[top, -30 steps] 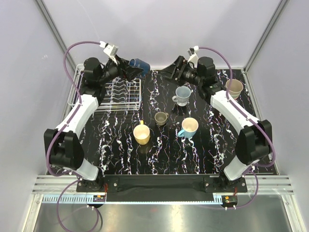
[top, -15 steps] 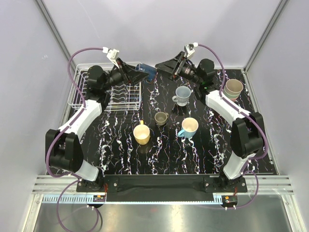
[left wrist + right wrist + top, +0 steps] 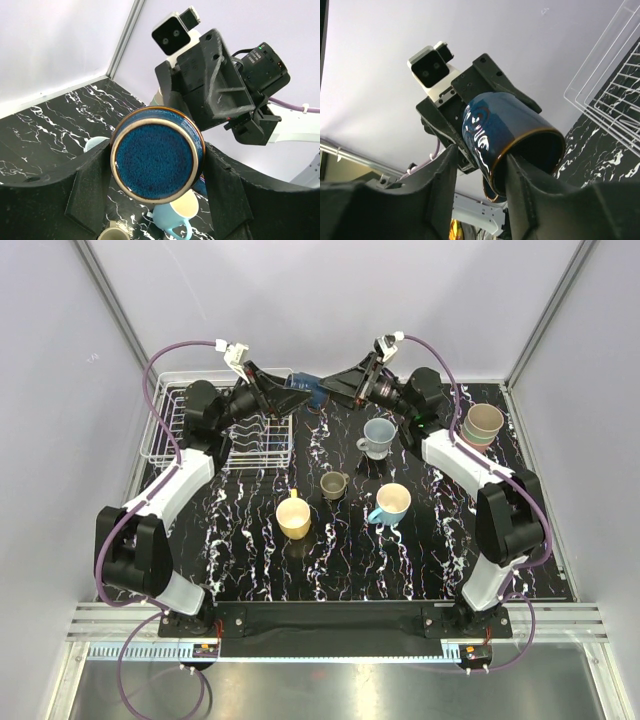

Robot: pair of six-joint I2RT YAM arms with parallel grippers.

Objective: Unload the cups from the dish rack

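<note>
MID-AIR HANDOVER: At the tabletop's 12 o'clock, with 6 o'clock at the arm bases, the left hand (image 3: 290, 397) holds the navy mug (image 3: 157, 161) on its side, clear of the surface. Its fingers are partly open and pressed to the mug's walls near the base. The right hand (image 3: 479, 175) meets it from the other side, its fingers astride the mug's rim, one inside and one outside. They do not grip it yet.

This looks like the last cup being passed across. The white wire dish rack (image 3: 165, 430) at 10 o'clock shows no other cup in the parts that can be seen.

The next move calls for the right hand to clamp firmly on the glossy rim before the left hand lets go. It would then carry the mug to a free patch of tabletop.

Already set down are a yellow mug (image 3: 293, 517) near centre, a grey-brown mug (image 3: 333, 484) just past it, a pale blue mug (image 3: 378, 435) at 1 o'clock, a cyan mug (image 3: 391, 503) right of centre, and a stack of tumblers (image 3: 484, 423) at 2 o'clock.

The tabletop (image 3: 260, 570) is black with white marble veining. Plain pale walls close it in on three sides, with metal frame posts at the back corners and a metal rail along the near edge.
</note>
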